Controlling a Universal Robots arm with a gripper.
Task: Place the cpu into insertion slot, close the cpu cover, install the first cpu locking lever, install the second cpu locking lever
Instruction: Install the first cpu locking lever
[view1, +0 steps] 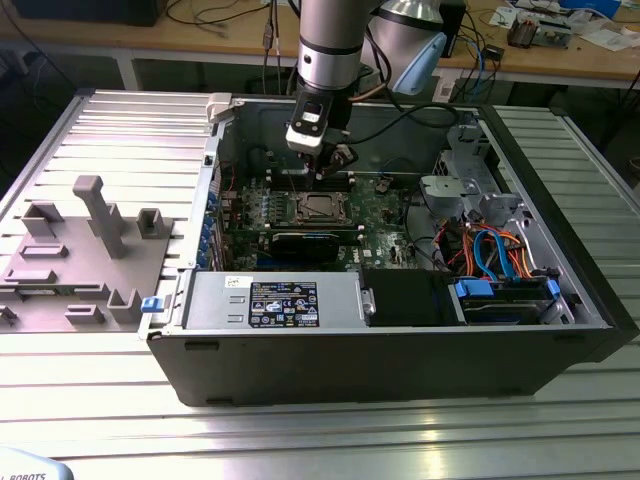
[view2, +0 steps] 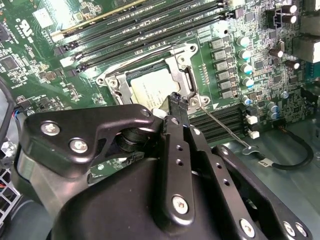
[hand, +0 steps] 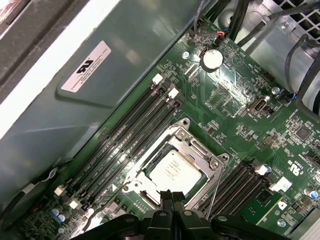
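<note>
Exterior view: the gripper (view1: 322, 168) hangs low over the insertion slot (view1: 297, 208) near the circuit board's (view1: 385, 215) middle. Second wrist view: the cpu (view2: 150, 86) lies seated under the closed cpu cover (view2: 182, 60); a thin locking lever (view2: 225, 126) slants away from the fingertip toward the board's edge. First wrist view: the fingers (hand: 167, 196) are pressed together, holding nothing, at the cover's edge; the lever lies just beside them, its long axis along the socket's side.

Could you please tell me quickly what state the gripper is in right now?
Gripper: shut, holding nothing, its tip at the edge of the cpu cover.
</note>
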